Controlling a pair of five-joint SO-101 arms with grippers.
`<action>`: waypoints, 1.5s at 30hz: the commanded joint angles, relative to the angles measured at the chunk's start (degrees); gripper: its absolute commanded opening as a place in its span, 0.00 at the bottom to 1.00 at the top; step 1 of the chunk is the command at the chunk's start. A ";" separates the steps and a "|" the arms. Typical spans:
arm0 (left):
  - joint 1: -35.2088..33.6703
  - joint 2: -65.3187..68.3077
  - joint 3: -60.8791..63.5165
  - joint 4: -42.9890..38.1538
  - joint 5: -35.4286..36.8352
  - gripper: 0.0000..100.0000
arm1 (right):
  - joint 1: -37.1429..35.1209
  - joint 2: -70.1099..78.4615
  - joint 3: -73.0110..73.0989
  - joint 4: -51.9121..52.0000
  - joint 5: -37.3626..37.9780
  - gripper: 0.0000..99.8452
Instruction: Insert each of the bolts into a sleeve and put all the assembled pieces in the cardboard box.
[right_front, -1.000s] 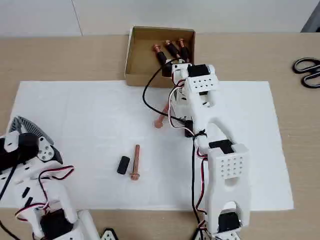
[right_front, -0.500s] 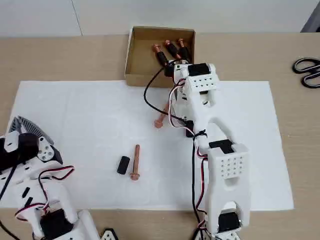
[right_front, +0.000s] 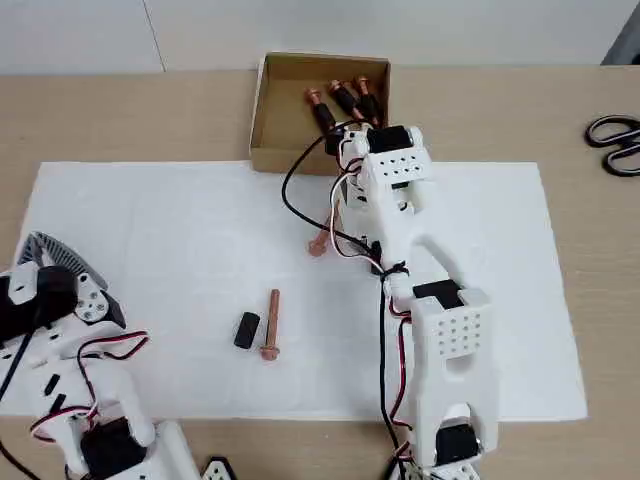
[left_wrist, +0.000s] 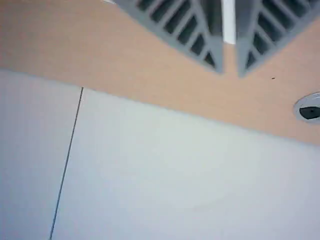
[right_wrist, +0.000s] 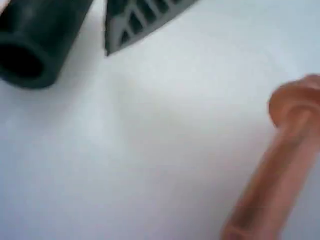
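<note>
**Sleeve ready, bolt waiting**

The right gripper (right_wrist: 65, 35) seems clamped on a sleeve (right_wrist: 32, 45), near a bolt (right_wrist: 280, 160) lying on the paper short of the box (right_front: 270, 110). The next move calls for lining bore with shank. The left gripper (left_wrist: 229, 55) hangs empty, fingers nearly together.

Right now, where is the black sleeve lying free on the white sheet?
In the high view, the sleeve lies near the sheet's front edge, just beside a bare bolt, on that bolt's left-arm side.

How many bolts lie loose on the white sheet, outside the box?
2: one bolt beside the black sleeve, another bolt partly under the right arm near the cardboard box. That arm may hide more.
</note>
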 joint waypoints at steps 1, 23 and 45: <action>0.26 -0.70 -0.22 0.09 0.00 0.01 | -0.31 1.01 -2.11 0.48 -1.14 0.16; 0.26 -0.70 -0.40 0.09 0.00 0.01 | -0.31 7.87 -2.46 0.40 -4.57 0.00; 23.38 -0.53 -1.71 18.11 3.43 0.01 | 0.04 -45.67 10.90 1.27 -4.57 0.01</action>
